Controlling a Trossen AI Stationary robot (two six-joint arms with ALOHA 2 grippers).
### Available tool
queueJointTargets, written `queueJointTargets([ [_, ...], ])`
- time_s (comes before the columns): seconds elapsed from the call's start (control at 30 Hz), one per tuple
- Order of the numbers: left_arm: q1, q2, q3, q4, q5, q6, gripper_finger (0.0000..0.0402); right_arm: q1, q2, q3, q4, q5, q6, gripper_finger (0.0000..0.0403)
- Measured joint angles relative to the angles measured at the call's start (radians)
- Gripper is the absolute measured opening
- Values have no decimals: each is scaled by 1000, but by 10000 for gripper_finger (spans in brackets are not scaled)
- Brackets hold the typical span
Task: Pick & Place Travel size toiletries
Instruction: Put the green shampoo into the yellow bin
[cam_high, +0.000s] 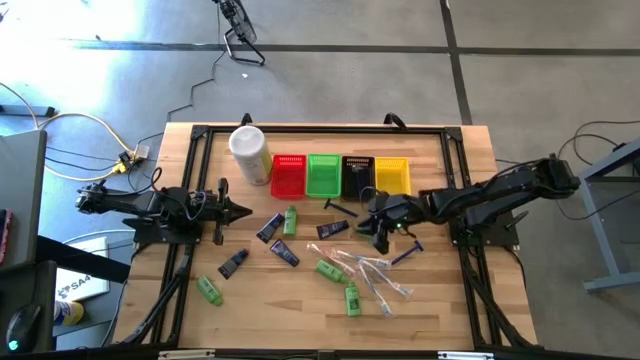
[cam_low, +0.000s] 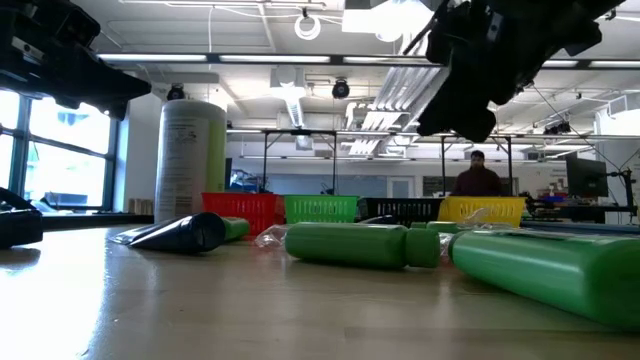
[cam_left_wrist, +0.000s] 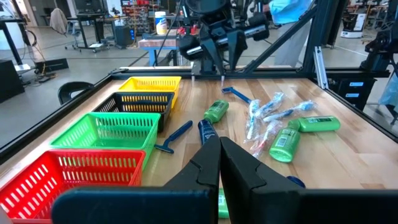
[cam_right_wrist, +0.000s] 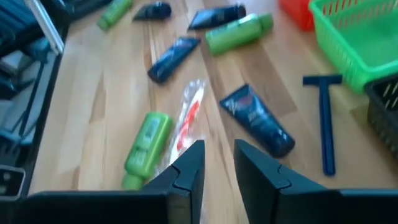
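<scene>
Nearest the front edge of the bench (cam_high: 300, 330), green mini bottles (cam_high: 352, 297) and clear wrapped sticks (cam_high: 385, 285) are scattered, with another green bottle (cam_high: 209, 290) to the near left. Slightly farther, dark tubes (cam_high: 284, 252) and a blue razor (cam_high: 407, 254) are seen lying flat. All toiletries are loose on the wood; none is seen in the baskets.

Mid-bench, the right end effector (cam_high: 381, 232) is held above the pile, near a dark tube (cam_right_wrist: 256, 119) and a wrapped stick (cam_right_wrist: 188, 112). Its fingers are parted by a narrow gap and nothing is gripped between them. The left end effector (cam_high: 243, 211) is parked at the left, clenched and empty.

At the far side, the red basket (cam_high: 288, 176), green basket (cam_high: 323, 174), black basket (cam_high: 357, 176) and yellow basket (cam_high: 392, 176) are lined up, with a white canister (cam_high: 250, 155) to their left.

Risks, as judged: the narrow gap may be too small for the tube, so it could be pushed rather than straddled. The crinkly wrap could be pinched along with it. Neighbours lie close together, so one may be nudged or rolled on descent.
</scene>
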Motion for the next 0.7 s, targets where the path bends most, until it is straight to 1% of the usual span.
queueJointTargets([
  [0.33,0,0,0,0,0,0,7,21,0,0,-23,0,0,52],
  [0.7,0,0,0,0,0,0,7,21,0,0,-22,0,0,51],
])
